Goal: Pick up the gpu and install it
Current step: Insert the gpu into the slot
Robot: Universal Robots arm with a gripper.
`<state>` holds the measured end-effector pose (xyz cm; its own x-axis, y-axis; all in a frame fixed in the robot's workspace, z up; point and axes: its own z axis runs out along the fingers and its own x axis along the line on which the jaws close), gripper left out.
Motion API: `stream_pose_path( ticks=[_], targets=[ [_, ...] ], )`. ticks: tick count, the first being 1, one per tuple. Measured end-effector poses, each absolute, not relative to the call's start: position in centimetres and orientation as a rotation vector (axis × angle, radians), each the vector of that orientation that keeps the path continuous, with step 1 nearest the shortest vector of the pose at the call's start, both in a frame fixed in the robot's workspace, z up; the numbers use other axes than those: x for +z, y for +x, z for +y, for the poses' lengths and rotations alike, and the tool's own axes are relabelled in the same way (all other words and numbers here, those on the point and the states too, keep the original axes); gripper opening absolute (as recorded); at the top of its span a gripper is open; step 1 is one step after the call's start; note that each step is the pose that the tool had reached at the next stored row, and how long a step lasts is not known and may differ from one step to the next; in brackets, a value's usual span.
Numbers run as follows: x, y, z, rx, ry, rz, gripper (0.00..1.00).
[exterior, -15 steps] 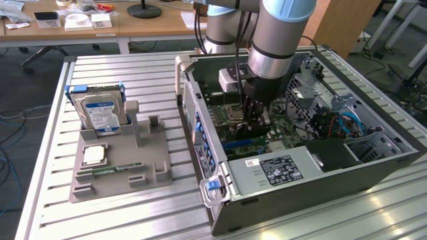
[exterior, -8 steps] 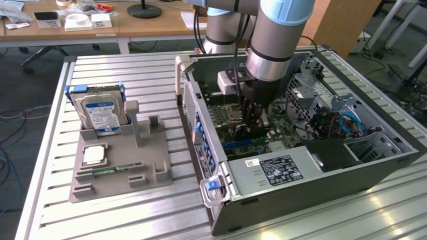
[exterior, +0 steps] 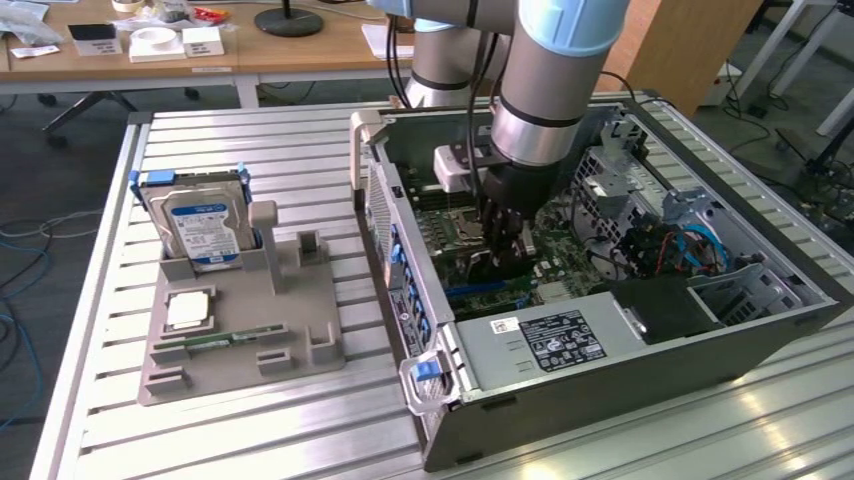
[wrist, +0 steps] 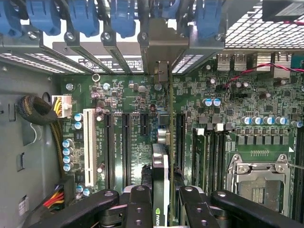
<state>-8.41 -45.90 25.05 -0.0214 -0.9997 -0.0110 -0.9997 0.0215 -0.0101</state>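
Item: gpu point(wrist: 160, 190) | Held: gripper point(wrist: 161, 202) clamps its top edge, above motherboard point(wrist: 123, 104) slots | Handling: you should treat it as light, stiff, fragile; grip edges only.

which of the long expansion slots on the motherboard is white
The slot nearest the yellow-wired connector; the other long slots are black. The gripper holds the gpu edge-on over the board.
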Motion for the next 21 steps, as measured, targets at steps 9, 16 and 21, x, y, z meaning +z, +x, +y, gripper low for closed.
stream_pose_path(
  ticks=[9,16,21],
  targets=[
    [24.74,-8.5,-45.94,0.001,-2.187,2.235,0.27],
    [24.53,-8.53,-45.94,0.001,-2.187,2.235,0.27],
    [24.37,-8.59,-45.94,0.001,-2.187,2.234,0.27]
  ],
)
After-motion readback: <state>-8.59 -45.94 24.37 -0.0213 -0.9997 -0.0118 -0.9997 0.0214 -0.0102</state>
